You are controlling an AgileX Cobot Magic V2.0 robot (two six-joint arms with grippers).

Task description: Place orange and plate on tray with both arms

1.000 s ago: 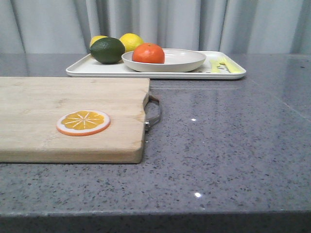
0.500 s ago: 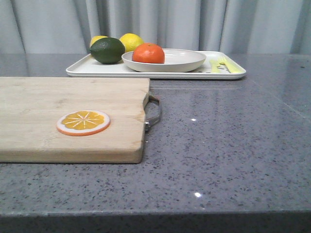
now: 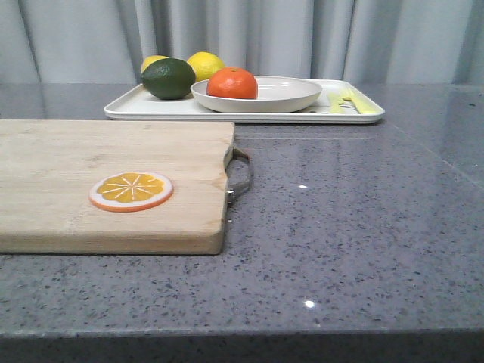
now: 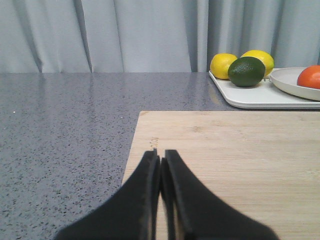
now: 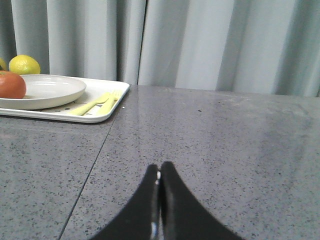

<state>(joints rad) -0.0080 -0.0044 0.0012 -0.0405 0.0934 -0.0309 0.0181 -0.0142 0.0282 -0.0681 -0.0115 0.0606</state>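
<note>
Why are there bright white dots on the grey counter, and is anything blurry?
Front view: the dots on the counter look like glints of overhead light; the cutting board is sharp. Left wrist view: the near left gripper is dark, featureless and soft-edged. Right wrist view: likewise the right gripper, while the tray stays clear.

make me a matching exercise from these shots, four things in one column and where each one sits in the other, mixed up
Things:
1. orange
2. plate
3. orange slice
4. dark green fruit

Places:
A. on the tray, holding the orange
B. on the wooden cutting board
C. inside the plate
D. directly on the tray, left of the plate, in front of the lemons

Pairs: 1-C, 2-A, 3-B, 4-D
</note>
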